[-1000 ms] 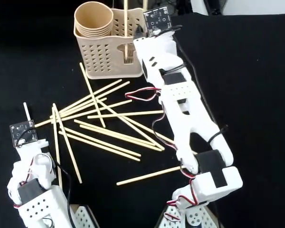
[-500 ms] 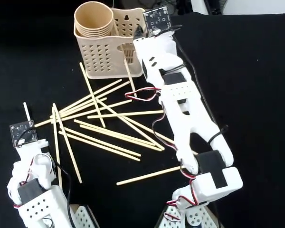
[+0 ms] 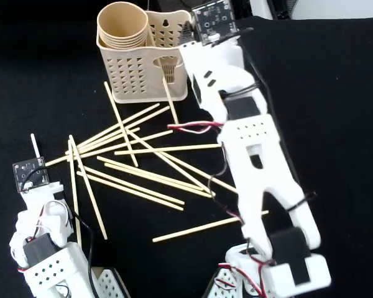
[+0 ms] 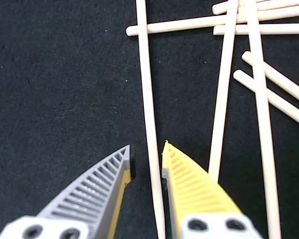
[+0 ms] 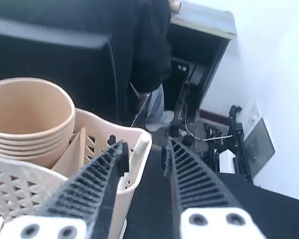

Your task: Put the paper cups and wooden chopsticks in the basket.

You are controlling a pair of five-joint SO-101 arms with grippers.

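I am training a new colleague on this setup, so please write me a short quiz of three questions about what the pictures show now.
1. True or false: the stack of cups stands inside the basket.
2. What does the right gripper hold? A) a chopstick B) a cup C) nothing
3. Short answer: which gripper has a chopstick running between its open fingers?

Key: 1 true; 2 C; 3 the left gripper.
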